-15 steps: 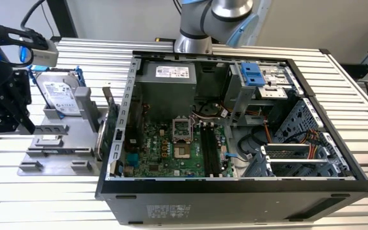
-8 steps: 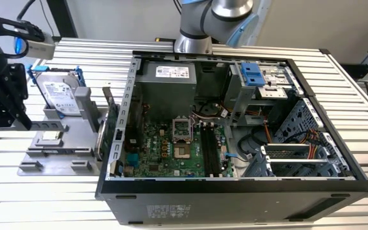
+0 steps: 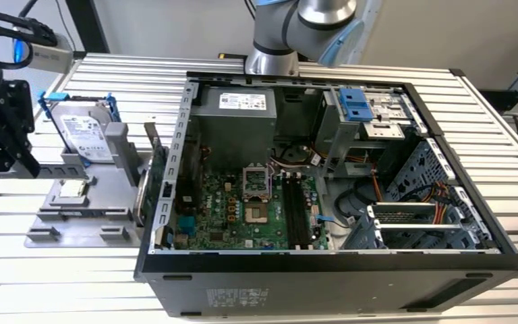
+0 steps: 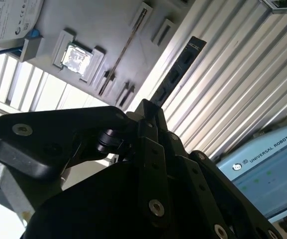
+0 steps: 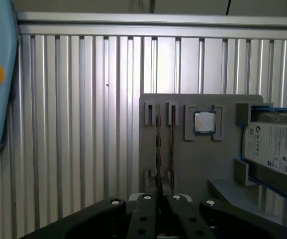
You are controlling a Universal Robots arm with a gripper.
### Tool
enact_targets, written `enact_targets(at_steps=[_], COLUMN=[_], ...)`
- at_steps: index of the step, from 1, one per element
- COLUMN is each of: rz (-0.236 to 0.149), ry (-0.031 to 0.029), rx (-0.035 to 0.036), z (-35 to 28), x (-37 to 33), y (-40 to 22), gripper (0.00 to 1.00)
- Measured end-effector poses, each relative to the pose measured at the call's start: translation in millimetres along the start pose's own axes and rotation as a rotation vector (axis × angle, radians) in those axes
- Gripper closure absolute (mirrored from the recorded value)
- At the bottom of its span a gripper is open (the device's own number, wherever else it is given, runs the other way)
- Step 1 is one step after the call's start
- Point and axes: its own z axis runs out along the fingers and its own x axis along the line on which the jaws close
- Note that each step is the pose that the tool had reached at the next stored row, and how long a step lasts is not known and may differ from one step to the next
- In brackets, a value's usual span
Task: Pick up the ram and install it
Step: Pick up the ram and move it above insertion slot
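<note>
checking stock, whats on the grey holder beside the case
On the grey holder: a blue-framed hard drive standing upright and a processor chip in a pocket. The tool covers its edge at the exterior view's left.

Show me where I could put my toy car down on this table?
The ribbed table is bare on the camera's side of the gray holder, left of the computer case in the exterior view, and again past the case on that view's right. The holder and the case's inside are crowded.
</note>
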Motion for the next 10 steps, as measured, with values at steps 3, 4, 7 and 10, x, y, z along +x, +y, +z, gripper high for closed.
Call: enact_targets(at_steps=[3,4,7,10], rz=[0.000,0.000,0.000,0.000], ry=[0.0001,0.0001,0.0000,0.0001], rx=[-0.0001,0.0000,0.0000,0.0000], z=[-4.9,-6.4,-11.2,-16.0], x=[-0.1,-0.1,-0.2,-0.3], y=[0.0,0.0,0.0,0.0], gripper=[1.00,1.00,1.00,1.00])
